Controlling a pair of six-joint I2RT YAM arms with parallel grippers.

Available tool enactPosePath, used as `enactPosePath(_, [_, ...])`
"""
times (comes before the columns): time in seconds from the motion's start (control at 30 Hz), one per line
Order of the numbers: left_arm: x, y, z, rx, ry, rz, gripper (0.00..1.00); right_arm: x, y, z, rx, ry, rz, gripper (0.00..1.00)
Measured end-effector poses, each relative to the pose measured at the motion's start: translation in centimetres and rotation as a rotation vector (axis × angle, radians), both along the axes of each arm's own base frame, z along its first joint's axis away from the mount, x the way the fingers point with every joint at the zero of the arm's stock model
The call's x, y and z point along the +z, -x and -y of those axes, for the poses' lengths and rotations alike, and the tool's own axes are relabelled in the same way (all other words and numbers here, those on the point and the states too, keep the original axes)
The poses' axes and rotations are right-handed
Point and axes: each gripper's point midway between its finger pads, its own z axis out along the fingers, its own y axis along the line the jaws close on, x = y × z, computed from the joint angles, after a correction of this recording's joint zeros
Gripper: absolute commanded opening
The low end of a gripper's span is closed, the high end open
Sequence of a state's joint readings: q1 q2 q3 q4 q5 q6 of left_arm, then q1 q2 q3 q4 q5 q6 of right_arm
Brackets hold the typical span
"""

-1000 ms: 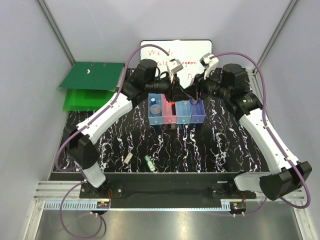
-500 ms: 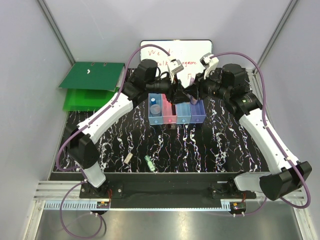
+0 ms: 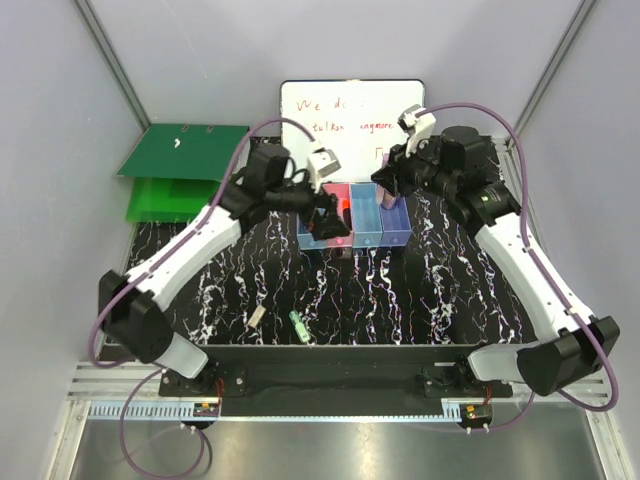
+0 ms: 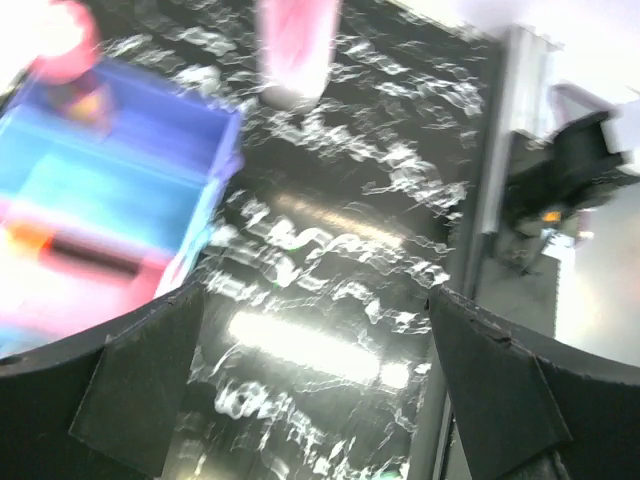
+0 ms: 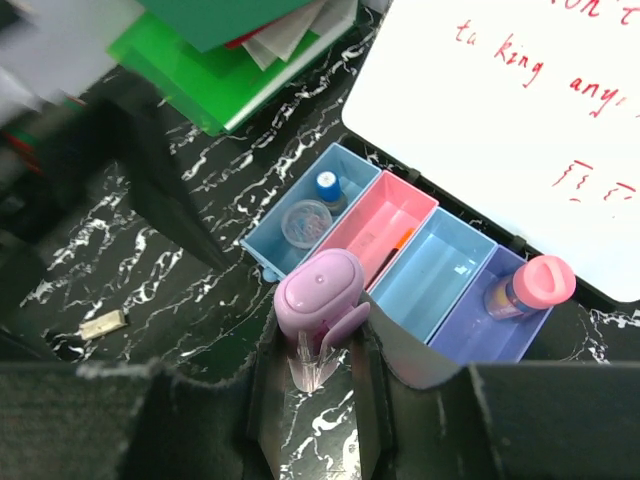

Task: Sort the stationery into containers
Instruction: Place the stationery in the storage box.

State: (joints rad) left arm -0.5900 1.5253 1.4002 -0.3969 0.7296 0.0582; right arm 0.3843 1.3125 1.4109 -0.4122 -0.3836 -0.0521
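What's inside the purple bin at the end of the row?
A pink-capped tube sits in the purple bin; the visible floor is otherwise bare. The right gripper, holding a lilac stick, hides its near corner.

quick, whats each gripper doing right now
Left gripper: open, jaws wide apart, nothing between them.
Right gripper: closed, holding the lilac stick.
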Motion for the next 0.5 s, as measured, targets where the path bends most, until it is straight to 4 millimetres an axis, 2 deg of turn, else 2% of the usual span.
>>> enactPosePath(0.1, [-0.1,-1.1,-4.2,0.129,-0.052,0.061,0.99,-1.8,-1.2,-0.3,-0.006,0.033,-0.029,0.0])
enactPosePath(0.23, [1.6,-1.9,-9.0,0.285,-0.112,0.206,0.99,-6.2,-3.8,-1.3,-0.003,0.094,-0.115,0.0])
enactPosePath(0.37, [4.5,-1.3,-11.9,0.369,-0.132,0.358,0.99,-11.1,-5.6,-2.9,0.02,0.151,-0.22,0.0])
enactPosePath(0.43, [5.5,-1.1,-13.1,0.4,-0.146,0.427,0.99,-12.6,-6.3,-3.9,0.038,0.166,-0.252,0.0])
enactPosePath(0.5, [5.7,-0.8,-13.8,0.414,-0.164,0.466,0.99,-13.6,-6.8,-4.9,0.055,0.177,-0.271,0.0])
